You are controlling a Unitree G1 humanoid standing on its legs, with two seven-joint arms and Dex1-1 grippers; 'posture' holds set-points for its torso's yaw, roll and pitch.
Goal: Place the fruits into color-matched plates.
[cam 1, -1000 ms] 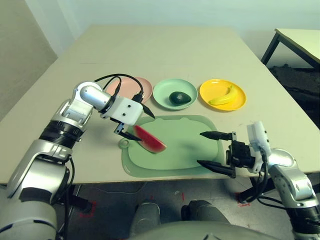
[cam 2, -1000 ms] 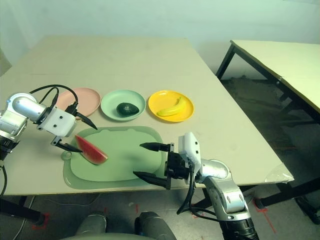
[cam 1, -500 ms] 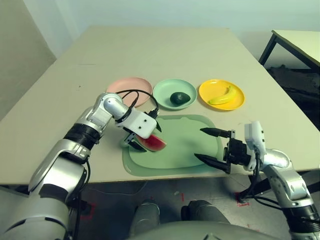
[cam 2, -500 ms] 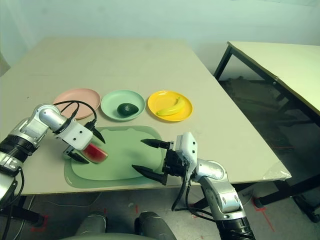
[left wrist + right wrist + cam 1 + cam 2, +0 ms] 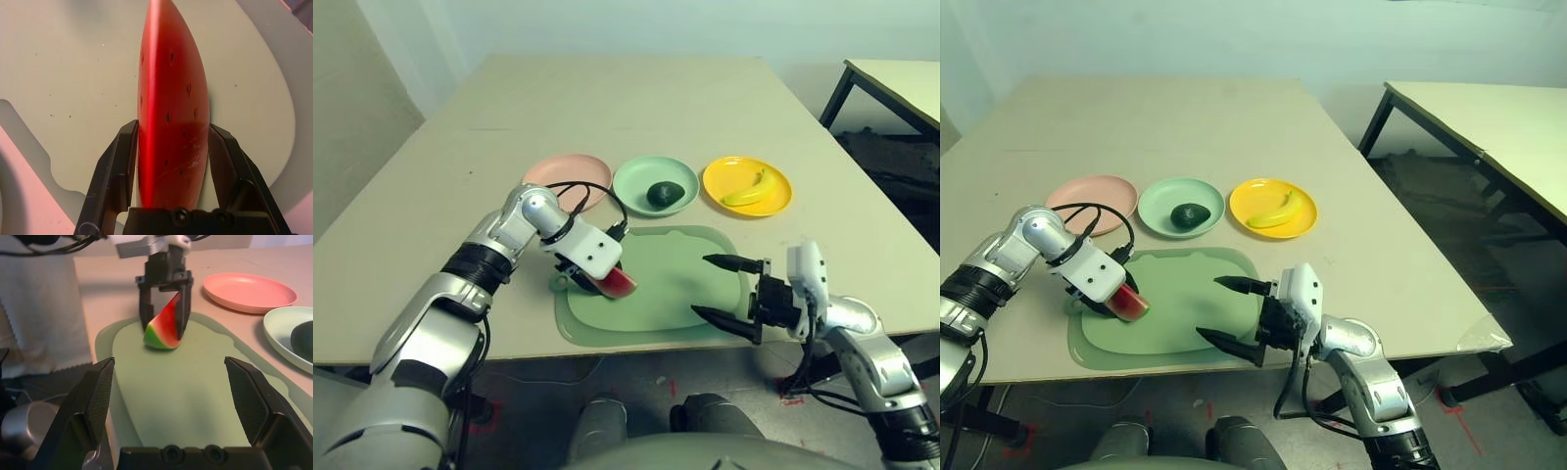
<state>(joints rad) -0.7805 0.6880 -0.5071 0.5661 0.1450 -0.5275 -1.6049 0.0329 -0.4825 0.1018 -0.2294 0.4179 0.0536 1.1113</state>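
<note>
Right tool (image 5: 722, 288): nearest the robot, at the near right corner of the mat, its two black fingers spread wide apart with nothing between them, pointing across the mat toward the left tool.
Mat (image 5: 675, 284): large pale green rounded mat with a small tab at its left edge, lying flat on the counter (image 5: 636, 108); both tools are over it.
Left tool (image 5: 171, 166): over the left part of the mat, angled steeply down, its fingers (image 5: 115, 169) pressed against the two flat red faces of the watermelon wedge.
Watermelon wedge (image 5: 615, 282): clamped in the left tool; red flesh with dark seed marks, green rind at the low end. In the right wrist view the rind sits on or just above the mat; I cannot tell which.
Pink plate (image 5: 566, 174): just beyond the left tool, past the far left corner of the mat, with nothing in it.
Mint green plate (image 5: 656, 183): beyond the mat, farther than both tools and roughly between them; it sits between the pink and yellow plates.
Avocado (image 5: 665, 193): dark green, resting inside the mint green plate.
Yellow plate (image 5: 747, 185): straight beyond the right tool, past the far right corner of the mat.
Banana (image 5: 748, 188): curved, yellow, lying in the yellow plate.
</note>
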